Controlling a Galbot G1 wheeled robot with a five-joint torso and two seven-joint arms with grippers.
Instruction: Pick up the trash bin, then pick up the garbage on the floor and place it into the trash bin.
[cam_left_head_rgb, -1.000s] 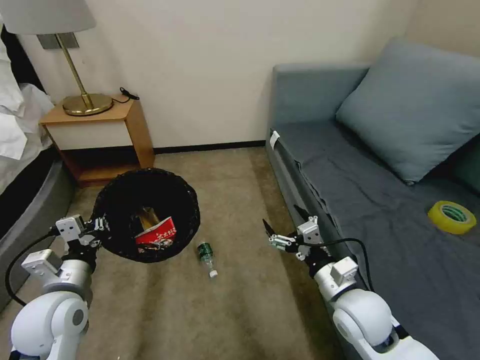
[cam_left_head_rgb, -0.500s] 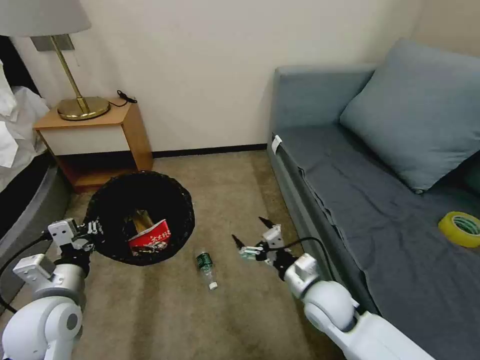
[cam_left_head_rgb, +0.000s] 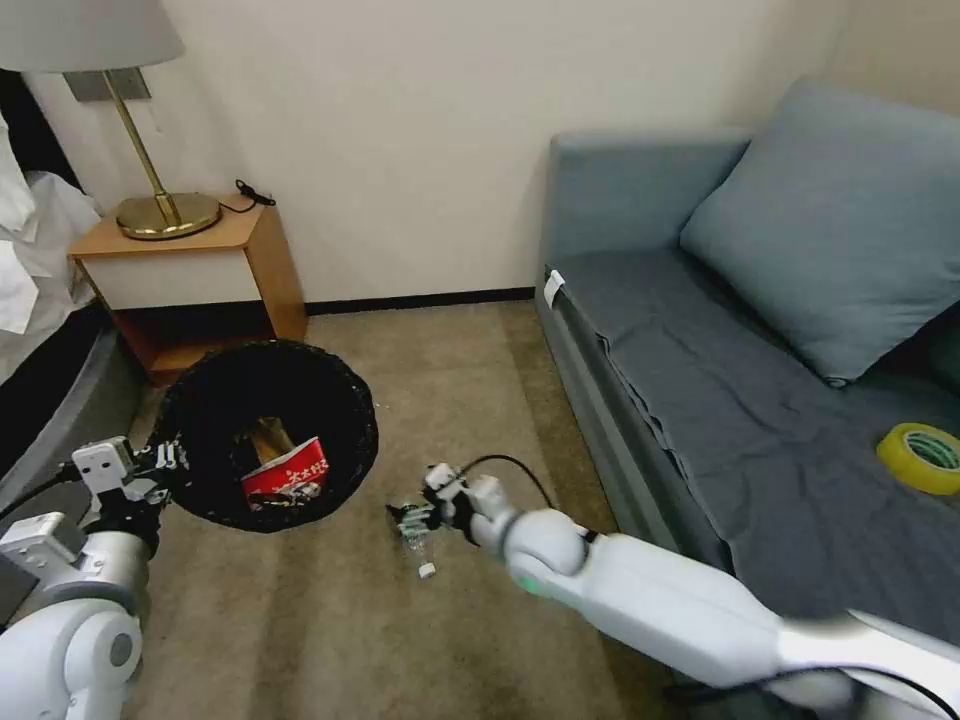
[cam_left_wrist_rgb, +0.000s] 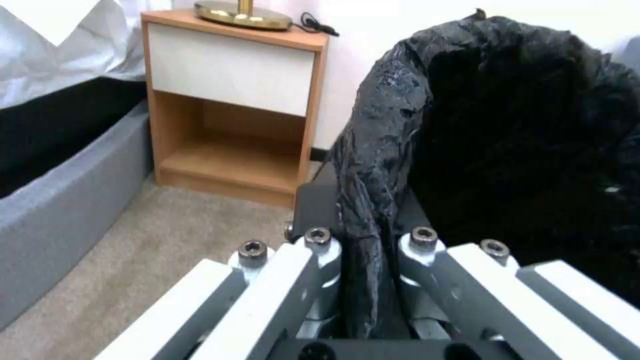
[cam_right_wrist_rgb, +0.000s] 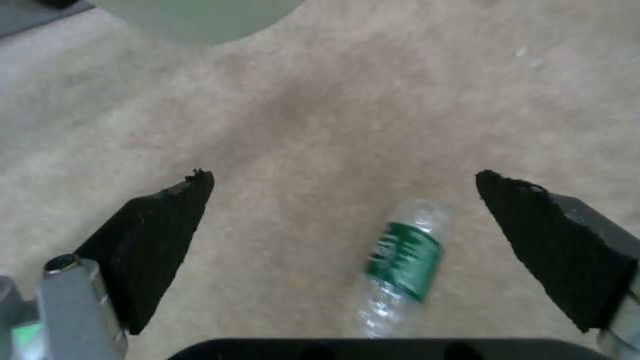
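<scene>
The trash bin (cam_left_head_rgb: 345, 395), lined with a crinkled black bag, hangs tilted above the carpet at the left. My left gripper (cam_left_head_rgb: 165, 462) is shut on its rim. In the left wrist view the bag's edge (cam_left_wrist_rgb: 373, 165) runs pinched between the fingers of the left gripper (cam_left_wrist_rgb: 363, 240). Inside the bin lie a red-and-white snack packet (cam_left_head_rgb: 285, 480) and a gold-brown wrapper (cam_left_head_rgb: 268, 435). A small clear bottle (cam_left_head_rgb: 417, 545) with a green label lies on the carpet. My right gripper (cam_left_head_rgb: 408, 515) hovers open just above it. In the right wrist view the bottle (cam_right_wrist_rgb: 403, 260) lies between the spread fingers of the right gripper (cam_right_wrist_rgb: 343, 175).
A wooden nightstand (cam_left_head_rgb: 265, 250) with a brass lamp (cam_left_head_rgb: 165, 210) stands at the back left, and a bed edge (cam_left_head_rgb: 50, 400) runs along the far left. A grey sofa (cam_left_head_rgb: 640, 380) fills the right side, with a yellow tape roll (cam_left_head_rgb: 920, 445) on its seat. Bare carpet lies in front.
My right arm has swung left and down from beside the sofa to just over the bottle. The left gripper with the bin has drifted slightly left.
</scene>
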